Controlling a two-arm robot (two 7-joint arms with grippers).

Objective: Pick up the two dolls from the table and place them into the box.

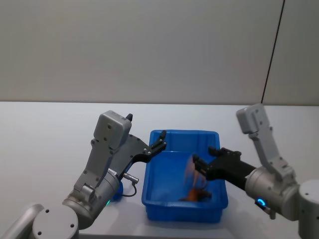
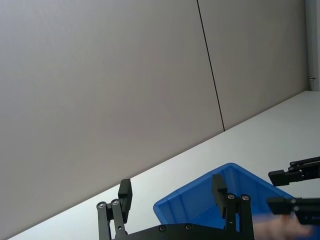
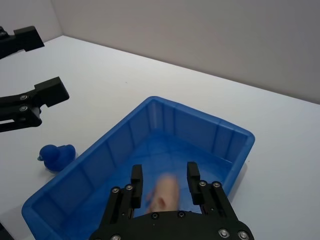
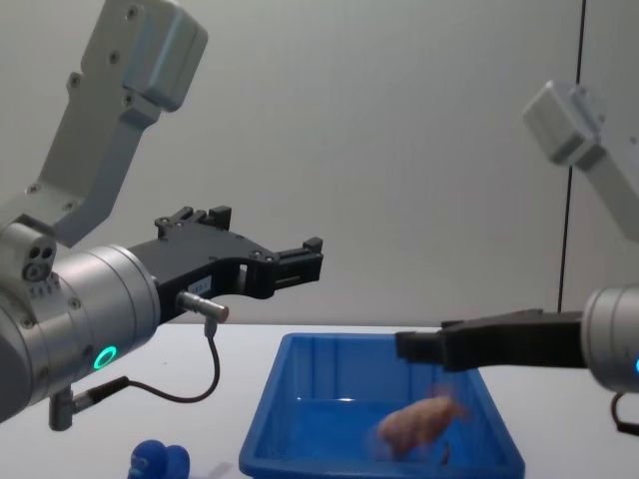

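The blue box (image 1: 149, 169) stands in front of me. My right gripper (image 1: 203, 158) hangs open over its middle. A pale pink pig doll (image 4: 419, 424) shows blurred below the fingers, inside the box walls, and in the right wrist view this pig (image 3: 164, 195) lies under my right gripper (image 3: 165, 175). A brown animal doll (image 1: 197, 195) lies on the box floor. A rounded blue doll (image 3: 56, 156) sits on the table beside the box's left wall. My left gripper (image 1: 160, 141) hovers open above the left rim, holding nothing.
The box (image 4: 265, 419) sits near the table's front edge. White table stretches to the left, right and behind it up to a grey wall. My left forearm and its cable (image 4: 205, 369) hang over the blue doll (image 4: 158, 461).
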